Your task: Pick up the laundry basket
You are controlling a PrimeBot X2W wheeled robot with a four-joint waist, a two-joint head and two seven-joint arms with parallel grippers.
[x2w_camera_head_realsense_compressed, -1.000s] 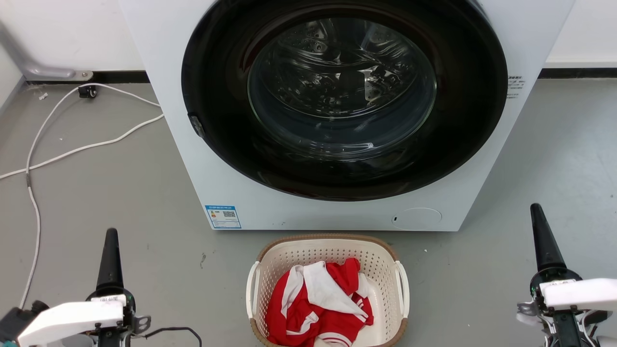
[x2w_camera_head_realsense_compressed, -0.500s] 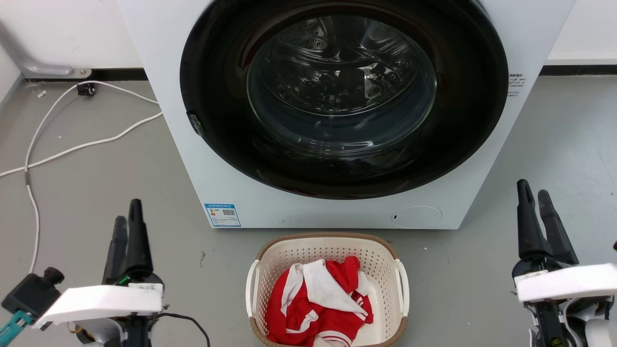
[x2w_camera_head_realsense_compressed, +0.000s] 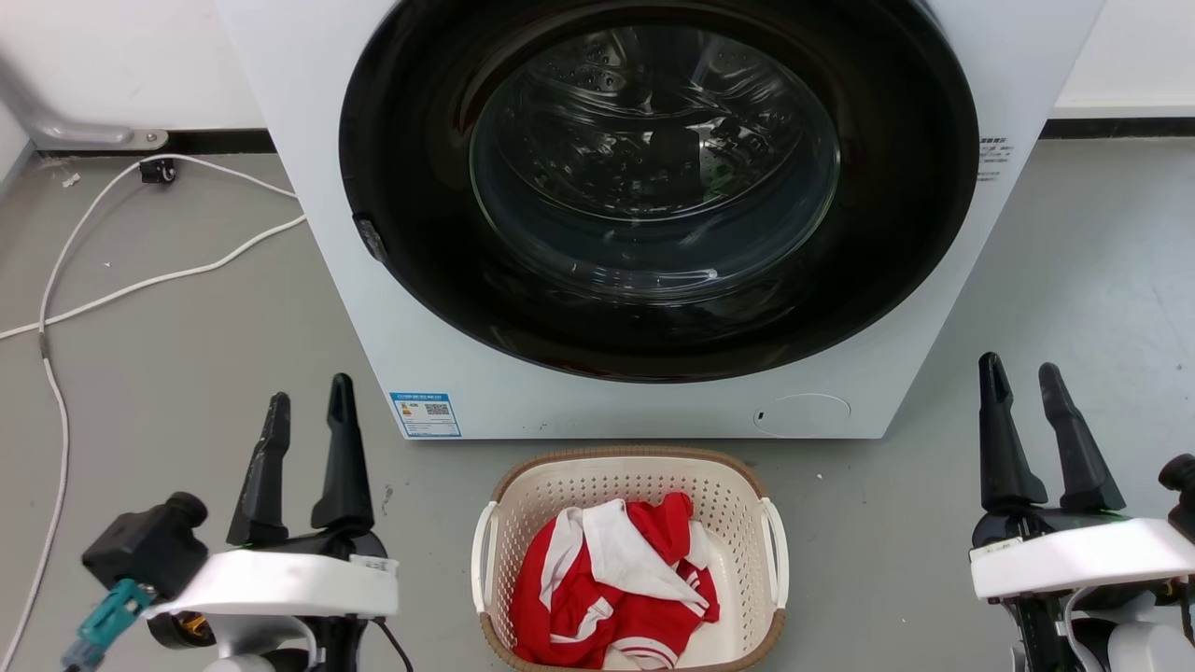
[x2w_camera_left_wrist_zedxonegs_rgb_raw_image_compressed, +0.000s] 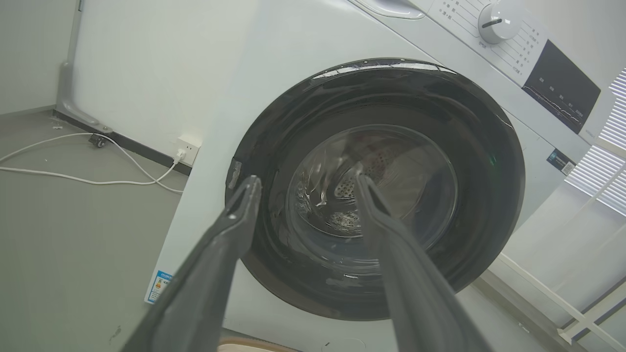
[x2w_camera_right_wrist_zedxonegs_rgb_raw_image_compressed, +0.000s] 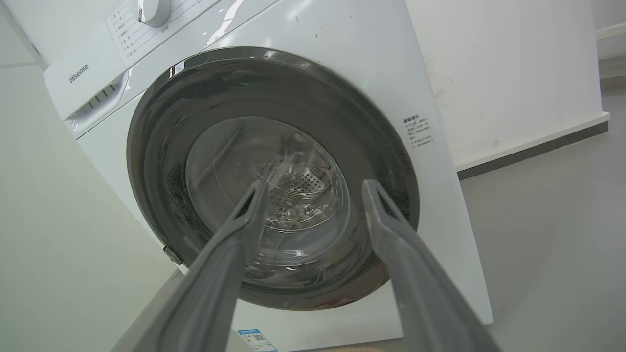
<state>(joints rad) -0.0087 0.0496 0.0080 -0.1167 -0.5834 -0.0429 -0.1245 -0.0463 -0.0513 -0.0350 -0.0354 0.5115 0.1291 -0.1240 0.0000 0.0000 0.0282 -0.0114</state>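
Observation:
The laundry basket [x2w_camera_head_realsense_compressed: 523,504], cream perforated plastic with a brown rim and white side handles, sits on the grey floor just before the washing machine, low in the head view's middle. Red and white clothing [x2w_camera_head_realsense_compressed: 616,588] lies inside it. My left gripper [x2w_camera_head_realsense_compressed: 310,394] hovers to the basket's left, open and empty, fingers pointing at the machine. To the basket's right, my right gripper [x2w_camera_head_realsense_compressed: 1019,371] is also open and empty. A sliver of the basket's rim [x2w_camera_left_wrist_zedxonegs_rgb_raw_image_compressed: 254,346] peeks in at the bottom of the left wrist view, below the left gripper [x2w_camera_left_wrist_zedxonegs_rgb_raw_image_compressed: 305,181]. The right gripper [x2w_camera_right_wrist_zedxonegs_rgb_raw_image_compressed: 315,185] frames the machine door.
A white front-loading washing machine [x2w_camera_head_realsense_compressed: 439,308] with a dark round door [x2w_camera_head_realsense_compressed: 653,177] stands right behind the basket. White cables [x2w_camera_head_realsense_compressed: 140,280] trail over the floor at the left. Grey floor spreads on both sides of the basket.
Both grippers stayed open. The left gripper moved right and up toward the basket's side; the right one shifted slightly left. The view drifted a little.

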